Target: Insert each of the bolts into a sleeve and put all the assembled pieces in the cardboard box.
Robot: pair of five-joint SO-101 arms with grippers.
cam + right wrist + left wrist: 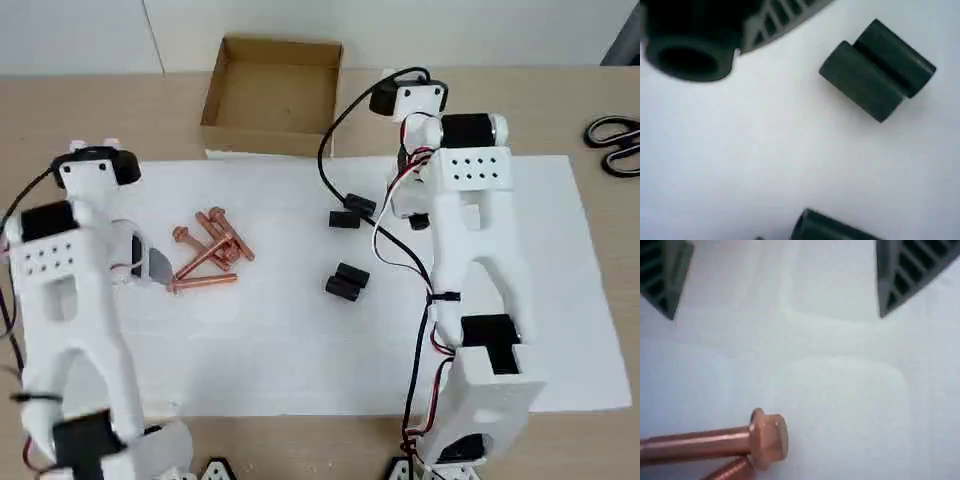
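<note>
Bolts point(210, 250) of copper colour are lying in a loose heap at the left of the white sheet point(520, 340) in the high view. The left gripper point(776, 312) is hovering just beside them, jaws spread wide with nothing between them, probably lining up to straddle one bolt point(715, 445) whose head is pointing toward it. Black sleeves point(347, 282) are waiting in pairs at centre frame. The right gripper point(415, 210) is hanging near the upper pair, and one sleeve point(690, 52) is sitting right against it; whether it is clamped I cannot tell. The cardboard box point(275, 95) is standing at upper centre, holding no assembled pieces, so assembly seems not yet begun.
</note>
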